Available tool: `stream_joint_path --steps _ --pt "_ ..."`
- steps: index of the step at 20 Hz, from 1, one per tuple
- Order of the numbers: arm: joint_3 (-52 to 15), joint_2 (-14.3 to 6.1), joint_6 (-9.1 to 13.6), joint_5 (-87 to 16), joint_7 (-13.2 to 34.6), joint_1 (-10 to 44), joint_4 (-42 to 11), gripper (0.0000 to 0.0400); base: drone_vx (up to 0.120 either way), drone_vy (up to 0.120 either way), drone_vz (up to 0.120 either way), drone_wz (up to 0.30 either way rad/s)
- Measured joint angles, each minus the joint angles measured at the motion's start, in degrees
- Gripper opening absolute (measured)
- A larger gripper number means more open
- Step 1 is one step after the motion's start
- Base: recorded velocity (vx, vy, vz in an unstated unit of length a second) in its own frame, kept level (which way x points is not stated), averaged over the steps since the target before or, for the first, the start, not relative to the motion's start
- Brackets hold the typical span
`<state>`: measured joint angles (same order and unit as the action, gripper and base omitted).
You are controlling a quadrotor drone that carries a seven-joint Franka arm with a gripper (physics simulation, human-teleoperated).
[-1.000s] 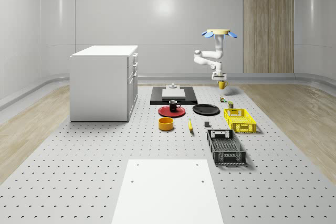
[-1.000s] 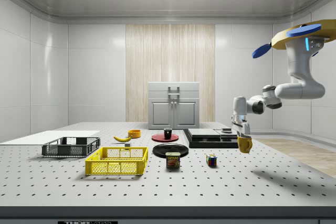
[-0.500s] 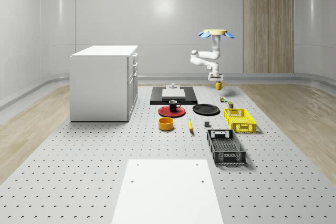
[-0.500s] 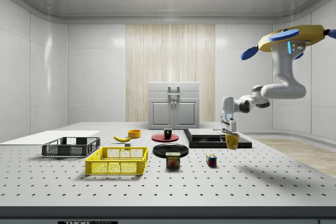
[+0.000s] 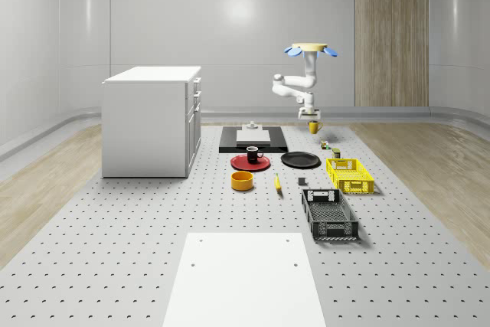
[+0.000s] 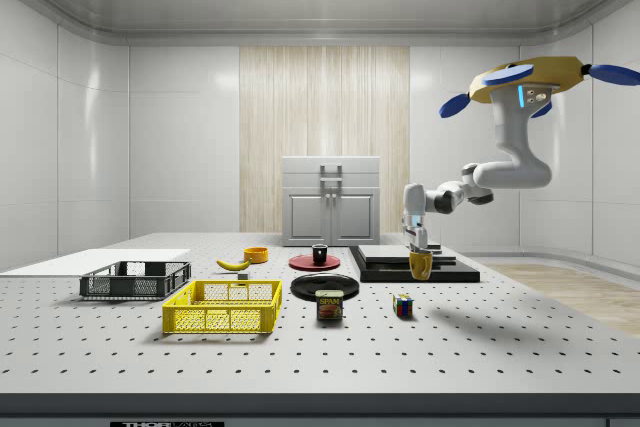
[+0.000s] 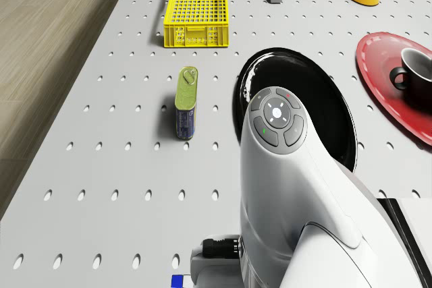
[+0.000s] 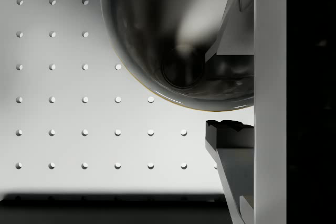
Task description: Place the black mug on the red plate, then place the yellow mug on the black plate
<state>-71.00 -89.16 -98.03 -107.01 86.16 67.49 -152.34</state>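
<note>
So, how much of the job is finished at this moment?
Done: the small black mug stands on the round red plate. In hand: the drone hovers beside the flat black slab, its claw shut on the yellow mug, carried in the air. Left: setting it on the round black plate.

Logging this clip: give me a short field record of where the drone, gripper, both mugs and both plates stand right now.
drone: hovering above the table's far side
gripper: shut on yellow mug
yellow mug: held in the air, not yet over the black plate
black mug: on red plate
black plate: bare
</note>
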Motion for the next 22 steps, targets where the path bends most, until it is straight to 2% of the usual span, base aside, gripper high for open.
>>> stream_joint_path --steps 22 --pt "0.01 -0.62 -0.58 0.28 0.15 0.22 0.04 0.0108 0.12 -0.12 0.0 0.0"
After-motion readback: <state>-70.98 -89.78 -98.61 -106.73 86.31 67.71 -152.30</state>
